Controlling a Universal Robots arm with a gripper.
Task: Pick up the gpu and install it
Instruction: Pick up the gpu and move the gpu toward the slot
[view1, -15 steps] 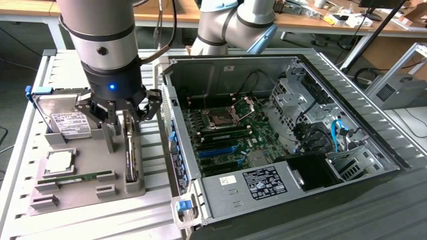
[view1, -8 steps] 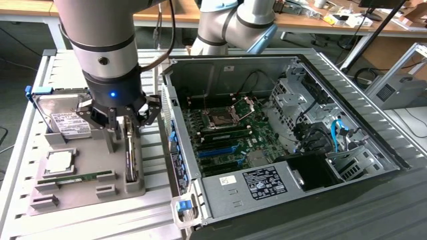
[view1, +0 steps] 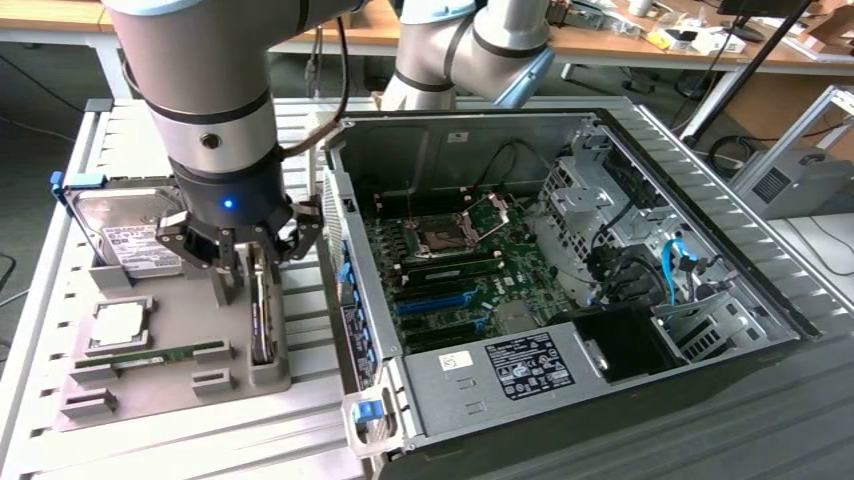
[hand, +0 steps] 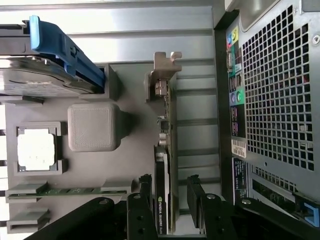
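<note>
Early stage, nothing installed. The gpu (view1: 263, 318) (hand: 168, 135) stands on edge in its slot of the grey tray (view1: 174, 390) (hand: 132, 165), beside the open PC case (view1: 467, 372). The gripper (view1: 248, 268) (hand: 169, 184) straddles the card, fingers apart with gaps either side, gripping nothing. The tray also holds a hard drive (view1: 127, 235), a CPU (view1: 118, 322) and a memory stick (view1: 147, 355).

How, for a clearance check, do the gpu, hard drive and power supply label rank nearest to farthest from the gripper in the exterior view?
1. gpu, on edge in the tray, between the open gripper's fingers.
2. hard drive, on the tray, toward the exterior view's left.
3. power supply label, inside the case, toward the exterior view's right.
</note>
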